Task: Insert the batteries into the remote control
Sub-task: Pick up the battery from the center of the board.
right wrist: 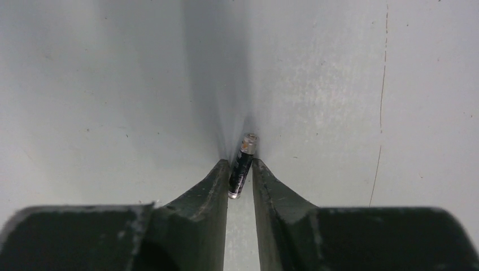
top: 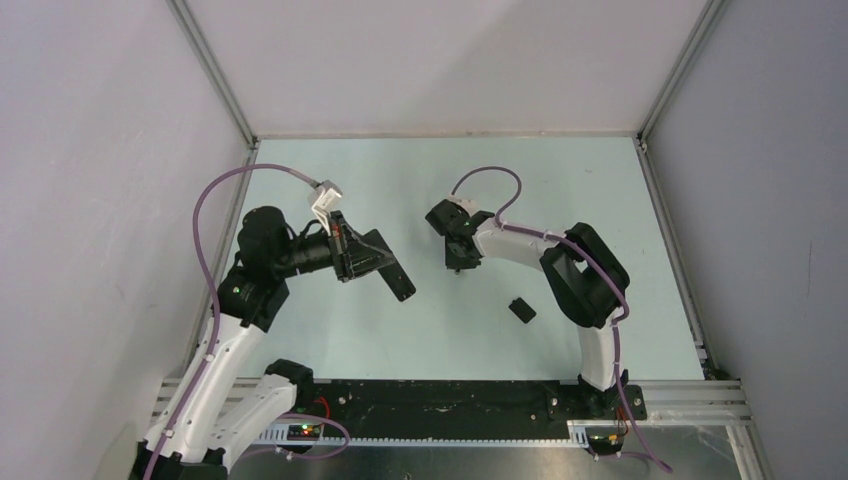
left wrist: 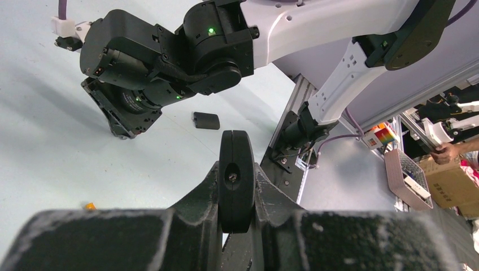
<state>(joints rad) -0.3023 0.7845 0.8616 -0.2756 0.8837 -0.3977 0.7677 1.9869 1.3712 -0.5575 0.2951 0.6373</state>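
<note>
My left gripper (top: 372, 255) is shut on the remote control (top: 398, 282), a slim black bar held above the table. In the left wrist view the remote (left wrist: 236, 186) shows end-on, clamped between the jaws of the gripper (left wrist: 237, 169). My right gripper (top: 458, 265) points down at the table's middle. In the right wrist view that gripper (right wrist: 241, 169) has its fingertips closed on the dark battery (right wrist: 243, 164), pale tip away from me, right at the table surface. The orange battery (left wrist: 89, 206) lies on the table near my left gripper; it is hidden in the top view.
A small black squarish cover piece (top: 521, 310) lies on the table right of centre, also seen in the left wrist view (left wrist: 205, 120). The right arm's wrist (left wrist: 169, 73) is close across from my left gripper. Walls enclose the table on three sides.
</note>
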